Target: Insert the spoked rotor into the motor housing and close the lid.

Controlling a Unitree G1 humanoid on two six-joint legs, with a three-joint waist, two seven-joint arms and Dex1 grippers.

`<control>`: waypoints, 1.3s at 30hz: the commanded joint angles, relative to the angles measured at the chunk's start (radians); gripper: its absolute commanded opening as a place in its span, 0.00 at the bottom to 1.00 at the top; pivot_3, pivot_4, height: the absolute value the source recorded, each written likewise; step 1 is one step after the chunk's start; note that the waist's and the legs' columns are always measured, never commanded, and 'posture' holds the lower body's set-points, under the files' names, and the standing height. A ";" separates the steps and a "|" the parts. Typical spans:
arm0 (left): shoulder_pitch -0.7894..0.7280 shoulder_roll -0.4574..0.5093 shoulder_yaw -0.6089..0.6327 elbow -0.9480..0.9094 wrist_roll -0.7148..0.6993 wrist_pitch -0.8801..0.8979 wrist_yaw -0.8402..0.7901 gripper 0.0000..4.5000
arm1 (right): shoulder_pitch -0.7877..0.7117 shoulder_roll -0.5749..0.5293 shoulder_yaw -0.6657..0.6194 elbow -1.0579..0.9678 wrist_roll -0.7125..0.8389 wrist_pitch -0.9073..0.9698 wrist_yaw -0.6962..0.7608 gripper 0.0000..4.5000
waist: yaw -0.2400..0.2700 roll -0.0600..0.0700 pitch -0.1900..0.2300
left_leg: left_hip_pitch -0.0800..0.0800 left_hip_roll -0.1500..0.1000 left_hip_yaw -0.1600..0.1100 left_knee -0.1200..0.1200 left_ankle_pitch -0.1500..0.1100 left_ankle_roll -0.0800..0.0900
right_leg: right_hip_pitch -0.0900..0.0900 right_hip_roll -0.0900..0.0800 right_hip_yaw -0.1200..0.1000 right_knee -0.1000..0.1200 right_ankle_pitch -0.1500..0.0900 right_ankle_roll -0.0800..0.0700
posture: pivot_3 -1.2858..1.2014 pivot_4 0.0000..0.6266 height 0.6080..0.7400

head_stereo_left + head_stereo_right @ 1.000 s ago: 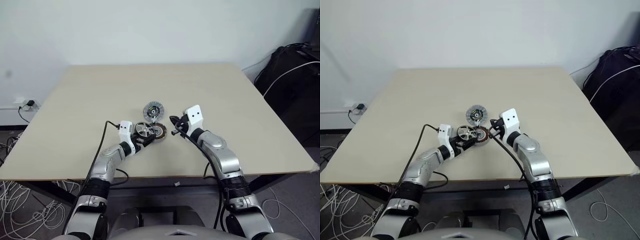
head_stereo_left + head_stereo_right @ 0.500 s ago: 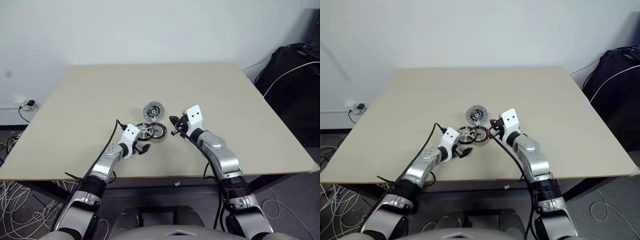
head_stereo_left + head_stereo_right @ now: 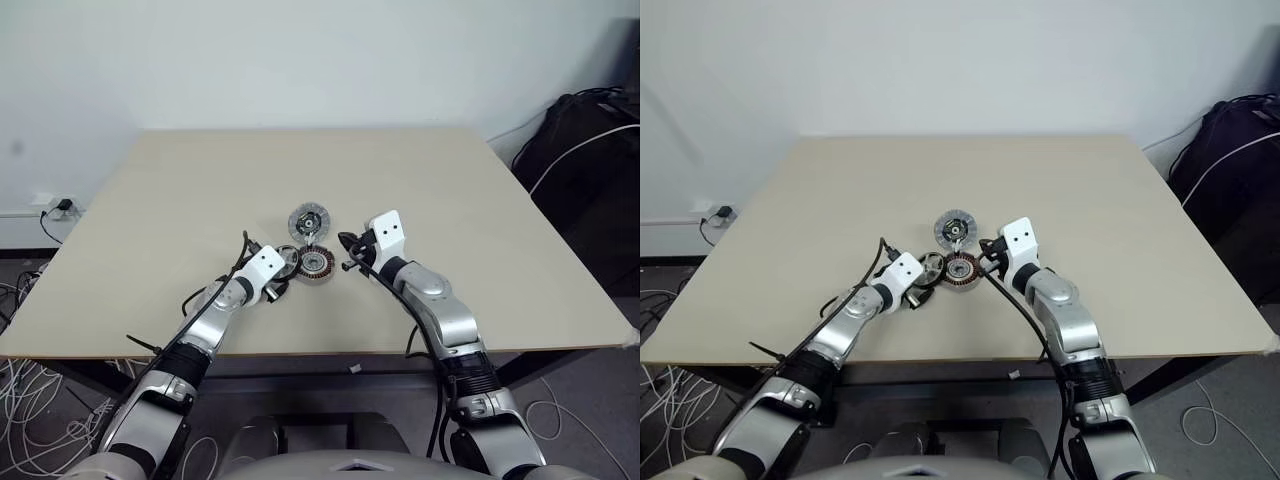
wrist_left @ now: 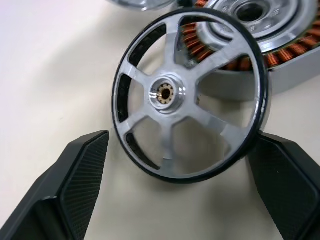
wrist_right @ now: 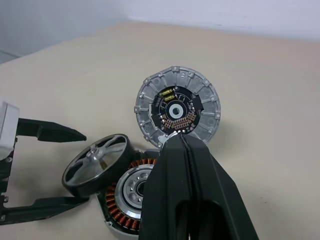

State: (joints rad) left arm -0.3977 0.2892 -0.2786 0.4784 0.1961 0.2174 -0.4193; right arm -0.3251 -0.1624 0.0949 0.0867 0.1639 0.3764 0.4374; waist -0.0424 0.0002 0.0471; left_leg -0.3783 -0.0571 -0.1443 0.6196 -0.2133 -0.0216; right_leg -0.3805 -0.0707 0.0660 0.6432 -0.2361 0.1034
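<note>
Pale beige table [image 3: 180, 190], square top, against white wall. Near front centre: motor housing [image 3: 317, 264] flat on surface, copper windings showing. Spoked rotor [image 4: 187, 97] tilted, one edge on tabletop, leaning against housing's left side. Lid [image 3: 308, 220] just behind the pair.

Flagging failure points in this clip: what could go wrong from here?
1. The spoked rotor leans tilted against the motor housing, between the open left gripper fingers; closing on it may tip it or grip it askew.
2. The shut right gripper hovers close above the housing, crowding insertion.
</note>
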 commanded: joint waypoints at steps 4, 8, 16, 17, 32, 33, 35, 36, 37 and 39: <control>0.075 -0.045 0.139 -0.164 -0.219 0.036 -0.117 1.00 | -0.021 0.002 -0.013 -0.018 0.016 -0.020 0.010 0.00 | -0.008 0.000 0.000 | 0.000 0.000 0.000 0.000 0.000 0.000 | -0.001 0.000 0.000 0.000 0.000 0.000 | 0.52 0.00 1.00; 0.165 -0.071 0.181 -0.341 -0.395 0.128 -0.238 1.00 | -0.017 0.000 -0.003 -0.025 0.021 -0.009 0.030 0.00 | -0.003 0.000 0.000 | 0.000 0.000 0.000 -0.001 0.000 0.000 | -0.001 -0.001 0.000 -0.001 0.000 -0.001 | 0.52 0.00 1.00; 0.248 -0.099 0.273 -0.463 -0.599 0.279 -0.245 1.00 | -0.032 -0.004 0.026 0.007 0.006 0.025 0.050 0.00 | -0.009 0.000 0.000 | 0.000 0.000 0.001 0.000 0.000 0.000 | 0.000 -0.001 0.000 0.000 -0.004 -0.006 | 0.52 0.00 1.00; 0.243 -0.111 0.296 -0.455 -0.609 0.283 -0.218 1.00 | -0.036 -0.005 0.030 0.016 0.002 0.028 0.052 0.00 | -0.009 0.000 0.000 | 0.001 0.000 0.001 0.000 0.000 0.000 | 0.001 -0.001 0.000 0.000 -0.004 -0.006 | 0.52 0.00 1.00; 0.212 -0.148 0.431 -0.382 -0.592 0.176 -0.013 1.00 | -0.129 0.043 0.175 0.134 -0.071 0.090 0.105 0.81 | -0.007 0.000 0.000 | 0.001 0.000 0.001 0.001 0.000 0.000 | 0.001 0.000 0.000 0.000 -0.003 -0.006 | 0.52 0.00 1.00; 0.212 -0.146 0.433 -0.381 -0.592 0.174 -0.010 1.00 | -0.139 0.050 0.185 0.149 -0.077 0.094 0.108 0.81 | -0.007 0.000 0.000 | 0.001 0.000 0.001 0.001 0.000 0.000 | 0.001 0.000 0.000 0.000 -0.003 -0.006 | 0.52 0.00 1.00; 0.211 -0.146 0.437 -0.377 -0.593 0.172 -0.004 1.00 | -0.156 0.071 0.189 0.177 -0.072 0.110 0.116 0.81 | -0.008 0.000 0.000 | 0.001 0.000 0.000 0.001 0.000 0.000 | 0.001 0.000 0.000 0.000 -0.003 -0.006 | 0.52 0.00 1.00; 0.210 -0.145 0.438 -0.376 -0.593 0.171 -0.002 1.00 | -0.164 0.083 0.185 0.189 -0.065 0.123 0.116 0.81 | -0.008 0.000 0.000 | 0.001 0.000 0.000 0.001 0.000 0.000 | 0.001 0.000 0.000 0.000 -0.003 -0.006 | 0.52 0.00 1.00; 0.209 -0.145 0.438 -0.374 -0.593 0.170 0.000 1.00 | -0.170 0.091 0.180 0.199 -0.060 0.133 0.117 0.81 | -0.007 0.000 0.000 | 0.001 0.000 0.000 0.001 0.000 0.000 | 0.000 0.000 0.000 0.000 -0.003 -0.006 | 0.52 0.00 1.00; 0.211 -0.145 0.442 -0.376 -0.599 0.170 0.005 1.00 | -0.190 0.125 0.146 0.228 -0.032 0.181 0.102 0.81 | -0.008 0.000 0.000 | 0.001 0.000 0.000 0.001 0.000 0.000 | 0.000 0.000 0.000 0.000 -0.003 -0.005 | 0.52 0.00 1.00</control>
State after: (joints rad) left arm -0.1670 0.1413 0.1506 0.1168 -0.3958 0.4057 -0.4168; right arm -0.4737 -0.0594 0.2801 0.3139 0.0977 0.5243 0.5458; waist -0.0501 0.0005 0.0470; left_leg -0.3776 -0.0572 -0.1443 0.6204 -0.2133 -0.0216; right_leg -0.3809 -0.0711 0.0657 0.6434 -0.2384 0.0987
